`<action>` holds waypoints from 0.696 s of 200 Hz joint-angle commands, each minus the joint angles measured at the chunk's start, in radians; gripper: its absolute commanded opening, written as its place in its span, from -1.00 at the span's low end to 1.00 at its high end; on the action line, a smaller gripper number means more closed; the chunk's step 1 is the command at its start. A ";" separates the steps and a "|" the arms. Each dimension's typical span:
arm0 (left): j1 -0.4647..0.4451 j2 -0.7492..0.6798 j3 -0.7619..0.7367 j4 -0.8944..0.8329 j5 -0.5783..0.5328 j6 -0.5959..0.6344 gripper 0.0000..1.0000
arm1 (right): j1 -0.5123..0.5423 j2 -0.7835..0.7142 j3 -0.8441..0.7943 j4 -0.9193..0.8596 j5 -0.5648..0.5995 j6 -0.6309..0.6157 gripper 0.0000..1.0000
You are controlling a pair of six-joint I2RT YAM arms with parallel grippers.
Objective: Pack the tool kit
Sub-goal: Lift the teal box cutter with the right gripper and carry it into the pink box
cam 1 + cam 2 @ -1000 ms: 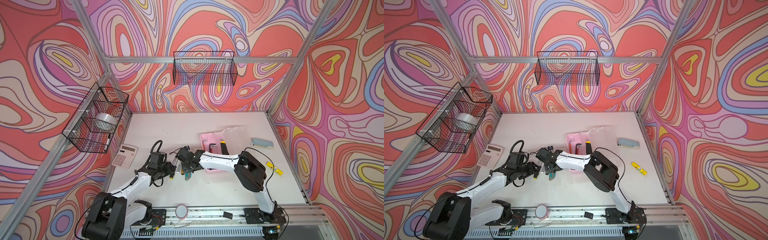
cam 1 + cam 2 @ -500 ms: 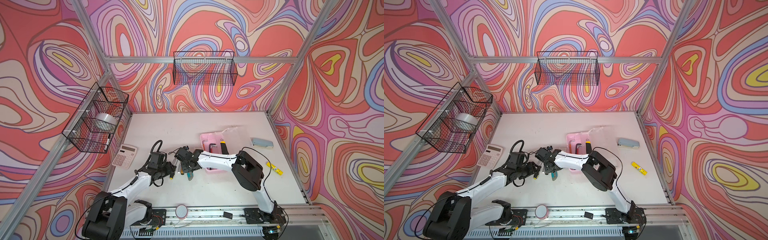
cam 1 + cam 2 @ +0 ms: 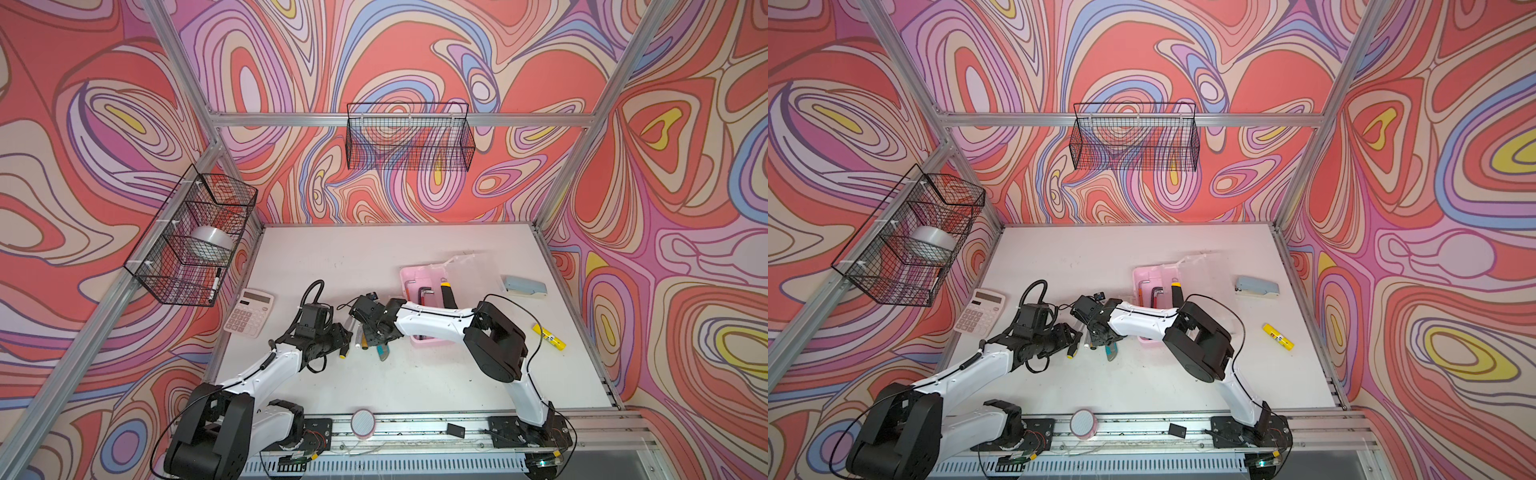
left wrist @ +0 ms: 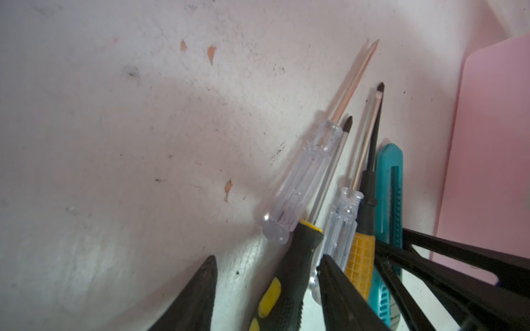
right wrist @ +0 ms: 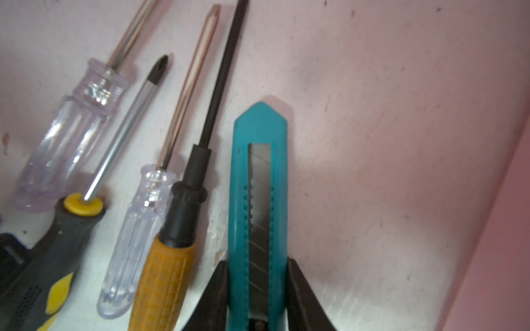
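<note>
Right gripper (image 5: 256, 260) is drawn narrower than before — clamped on teal knife (image 5: 259, 126) at lower centre; left gripper (image 4: 268, 256) is held wide.

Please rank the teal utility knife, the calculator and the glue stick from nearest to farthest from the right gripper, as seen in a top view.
1. The teal utility knife, gripped by the right gripper itself.
2. The calculator, out on the left side.
3. The glue stick, far right.

No writing can be read anywhere: the print on the yellow glue stick (image 3: 548, 336) and on the calculator (image 3: 248, 312) keys is too small.
</note>
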State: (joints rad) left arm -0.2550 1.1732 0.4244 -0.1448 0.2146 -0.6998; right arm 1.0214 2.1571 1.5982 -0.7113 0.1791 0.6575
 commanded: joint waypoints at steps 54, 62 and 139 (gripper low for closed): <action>0.006 0.018 0.040 0.003 0.006 0.009 0.13 | -0.004 -0.133 -0.030 -0.011 -0.017 -0.038 -0.66; 0.005 0.017 0.040 0.004 0.008 0.008 0.13 | -0.004 -0.161 -0.037 -0.011 -0.014 -0.040 -0.66; 0.006 0.015 0.047 0.004 0.010 0.003 0.12 | -0.047 -0.444 -0.062 -0.185 0.174 -0.071 -0.69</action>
State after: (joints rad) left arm -0.2550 1.1854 0.4473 -0.1448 0.2207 -0.6998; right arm 1.0134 1.7981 1.5578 -0.8028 0.2485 0.6102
